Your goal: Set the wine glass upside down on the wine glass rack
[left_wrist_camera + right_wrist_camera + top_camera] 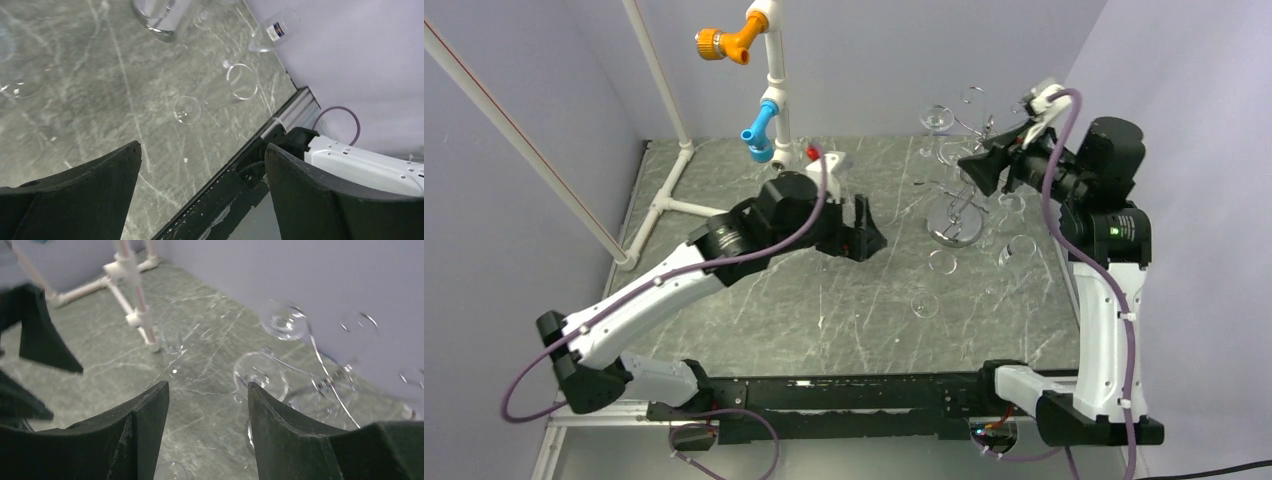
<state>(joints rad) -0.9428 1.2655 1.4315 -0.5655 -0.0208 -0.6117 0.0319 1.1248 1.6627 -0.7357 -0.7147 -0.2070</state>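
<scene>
The chrome wine glass rack (955, 222) stands at the right back of the table, its looping arms (325, 382) close in front of my right gripper. A clear wine glass (260, 371) hangs there with its foot (283, 320) uppermost, just beyond my right fingertip. My right gripper (207, 390) is open, nothing between its fingers; in the top view the right gripper (976, 168) hovers beside the rack's post. My left gripper (867, 232) is wide open over mid-table. In its own view the left gripper (202, 150) is empty, above a glass standing on its foot (239, 82).
More clear glasses sit on the marble top near the rack base: one (942, 262), another (1021, 248) and a third (924, 303). A white pipe frame (774, 80) with orange and blue fittings rises at the back left. Walls close in on both sides.
</scene>
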